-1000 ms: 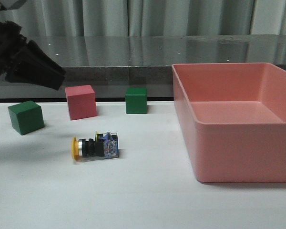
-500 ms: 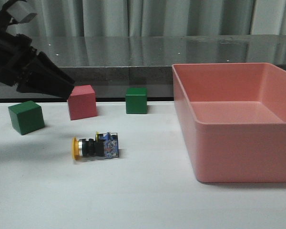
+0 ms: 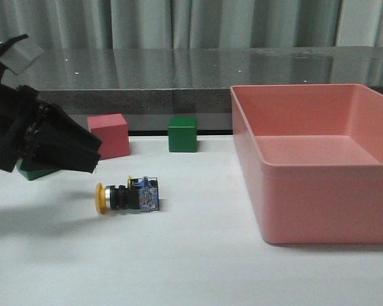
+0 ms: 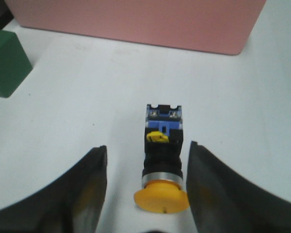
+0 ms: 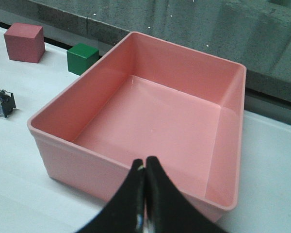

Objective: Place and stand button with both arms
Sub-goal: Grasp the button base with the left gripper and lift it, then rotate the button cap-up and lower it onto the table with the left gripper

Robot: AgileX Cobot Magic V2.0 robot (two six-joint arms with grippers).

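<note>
Yellow cap pointing to the left of the frame, the button (image 3: 127, 197) lies on its side on the white table (image 3: 198, 268), left of centre in the front view, its blue contact block facing the pink tub (image 3: 319, 166) that fills the right half. At the left edge the black left claw (image 3: 92, 159) hangs above the table, tips aimed down toward the button but clear of it. From its wrist camera, the left claw (image 4: 148, 165) has its two fingers (image 4: 89, 189) wide apart, and the button (image 4: 162, 165) sits between them, touching neither. A pink cube (image 3: 108, 135) and a green cube (image 3: 182, 134) stand toward the back of the table; a second green cube (image 3: 27, 172) is mostly hidden behind the left arm. In the right wrist view, the right claw (image 5: 145, 167) is pressed together with nothing in it, hovering over the near rim of the tub (image 5: 136, 121).
</note>
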